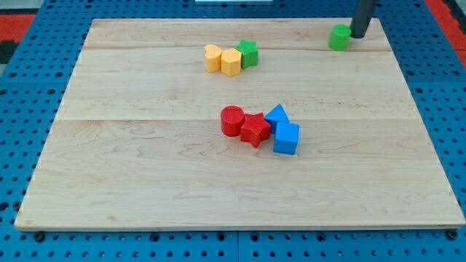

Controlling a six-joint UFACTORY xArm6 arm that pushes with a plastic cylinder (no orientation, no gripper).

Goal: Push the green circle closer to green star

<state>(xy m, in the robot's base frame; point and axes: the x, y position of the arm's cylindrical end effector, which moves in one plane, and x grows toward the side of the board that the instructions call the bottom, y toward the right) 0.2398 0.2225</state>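
Note:
The green circle [338, 37] sits near the view's top right of the wooden board [145, 167]. My tip [358, 35] stands just to the right of it, touching or almost touching its right side. The green star [248, 53] lies well to the left of the circle, at the top middle, pressed against the right side of a yellow hexagon [231, 62].
A second yellow block [212, 57] sits left of the yellow hexagon. In the board's middle a red cylinder [232, 120], a red star [255, 129], a blue triangle [277, 115] and a blue cube [286, 138] form a cluster. Blue pegboard surrounds the board.

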